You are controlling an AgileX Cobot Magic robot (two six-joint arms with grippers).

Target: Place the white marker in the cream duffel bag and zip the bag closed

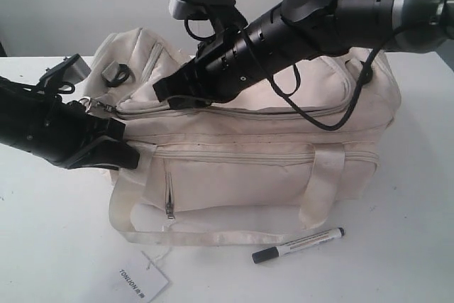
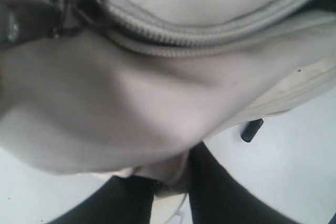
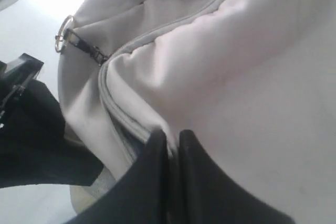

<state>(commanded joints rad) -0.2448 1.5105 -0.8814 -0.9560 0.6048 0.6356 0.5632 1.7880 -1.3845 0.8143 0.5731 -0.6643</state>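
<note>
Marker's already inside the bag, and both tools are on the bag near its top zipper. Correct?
Not quite. The marker is not inside; it lies on the table in front of the bag, as the exterior view shows. The rest stands.

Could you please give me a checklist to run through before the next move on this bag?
1. Is the white marker free to pick up? It lies on the table in front of the cream duffel bag, with nothing on it: ok.
2. Is the top zipper open for the marker? The visible teeth are meshed: not ok.
3. Is the left gripper steadying the bag? It is shut on fabric at the bag's end: ok.
4. Is the right gripper on the ring pull? It pinches fabric beside the zipper, apart from the pull: not ok.
5. Is the hang tag clear of the marker? They lie apart: ok.
</note>
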